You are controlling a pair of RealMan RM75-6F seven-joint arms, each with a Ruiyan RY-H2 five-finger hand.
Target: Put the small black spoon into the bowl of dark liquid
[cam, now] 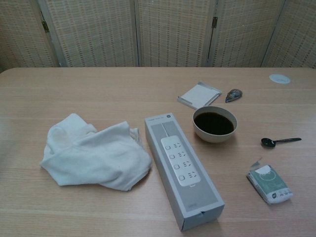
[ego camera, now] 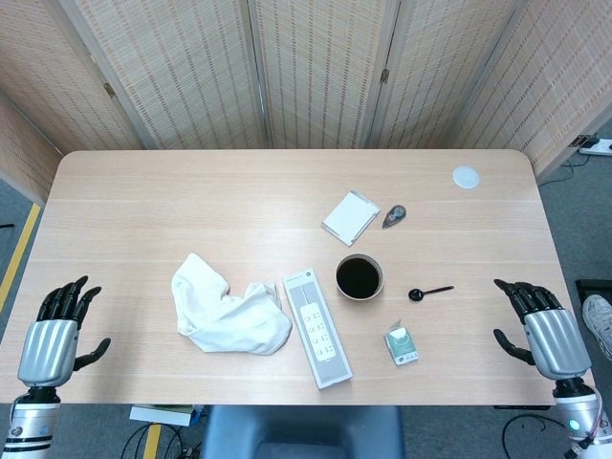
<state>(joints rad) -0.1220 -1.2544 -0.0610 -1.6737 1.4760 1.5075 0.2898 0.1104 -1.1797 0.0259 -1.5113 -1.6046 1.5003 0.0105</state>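
Spoon (ego camera: 428, 292): small, black; flat on the table (ego camera: 191, 191), just right of the bowl, apart from it; scoop end toward the bowl, handle pointing away to the right. Touched by neither hand.
Bowl (ego camera: 359, 276): pale, round, filled with dark liquid; upright near mid-table, right of the power strip box.
Left hand (ego camera: 55, 330): at the near-left table edge, well apart from every object; fingers released and spread, holding nothing.
Right hand (ego camera: 542, 325): at the near-right table edge, to the right of the spoon and clear of it; fingers released and spread, holding nothing. Neither hand seen in the chest view.
Power strip box (ego camera: 317, 328): long, grey-white, lying flat, angled, between the cloth and the bowl.
Cloth (ego camera: 228, 311): white, crumpled, left of the box, touching or nearly touching its upper end.
Green packet (ego camera: 402, 344): small, near the front edge, below the spoon.
White pad (ego camera: 350, 216): flat, behind the bowl.
Small grey object (ego camera: 393, 216): just right of the pad; kind not discernible.
White disc (ego camera: 466, 176): far right corner area.
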